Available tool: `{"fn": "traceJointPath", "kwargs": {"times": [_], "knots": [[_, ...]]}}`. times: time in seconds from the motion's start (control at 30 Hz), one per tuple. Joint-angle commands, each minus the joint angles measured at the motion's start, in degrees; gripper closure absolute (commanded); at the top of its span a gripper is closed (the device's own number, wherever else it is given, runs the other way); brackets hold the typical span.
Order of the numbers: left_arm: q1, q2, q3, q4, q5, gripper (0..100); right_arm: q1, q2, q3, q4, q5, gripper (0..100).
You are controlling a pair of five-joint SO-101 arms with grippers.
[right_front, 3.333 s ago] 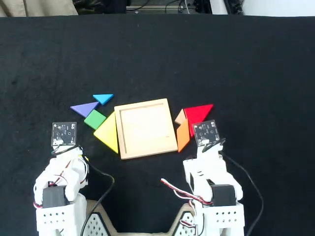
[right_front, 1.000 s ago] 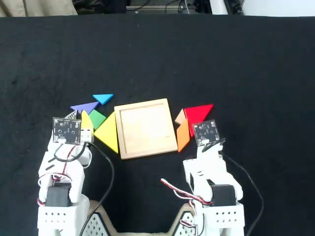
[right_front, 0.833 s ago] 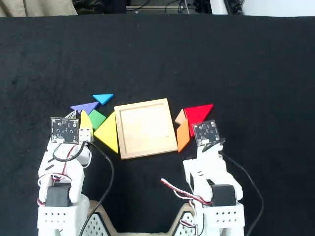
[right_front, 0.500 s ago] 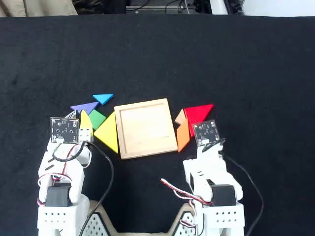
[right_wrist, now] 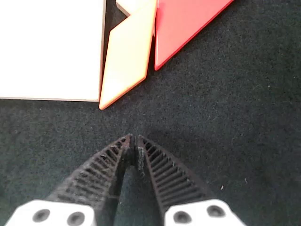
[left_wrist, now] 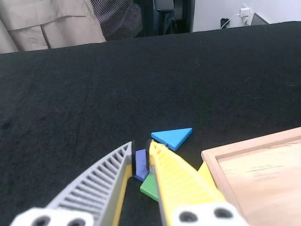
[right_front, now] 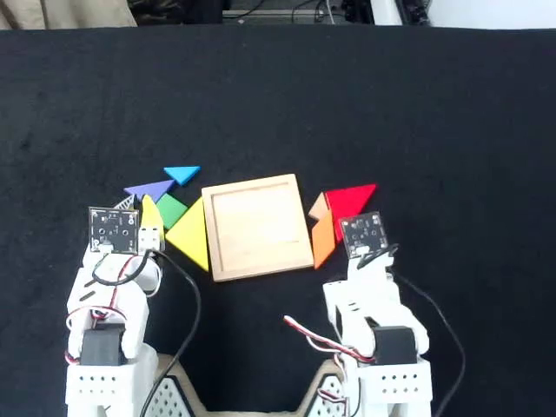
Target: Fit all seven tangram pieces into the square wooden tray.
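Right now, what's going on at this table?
Two robot arms sit at a tangram puzzle. The square wooden tray holds no pieces yet; they lie around it on the black table. The left gripper, slightly open, is poised over the purple triangle beside the green square. The right gripper is shut above bare table near the orange parallelogram.

High view fixed overhead, looking steeply down on the black tabletop (right_front: 347, 104), arm bases (right_front: 100, 382) at 6 o'clock, left wrist view low, facing outward along the left claw (left_wrist: 141, 149), right wrist view close, facing down past the right claw (right_wrist: 135, 139), all 3 sharing the wooden tray (right_front: 258, 226).
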Motion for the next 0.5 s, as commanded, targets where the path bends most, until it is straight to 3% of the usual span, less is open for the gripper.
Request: {"fn": "traceJointPath", "kwargs": {"times": [0.0,0.47], "knots": [[-3.12,-0.53,1.01,-0.26,0.70,93,-0.53,-3.30,-0.04,0.18,-0.26,98.7],[6.90,-0.09,1.01,3.78,0.35,93,-0.53,-3.30,-0.04,0.18,-0.26,98.7]]}}
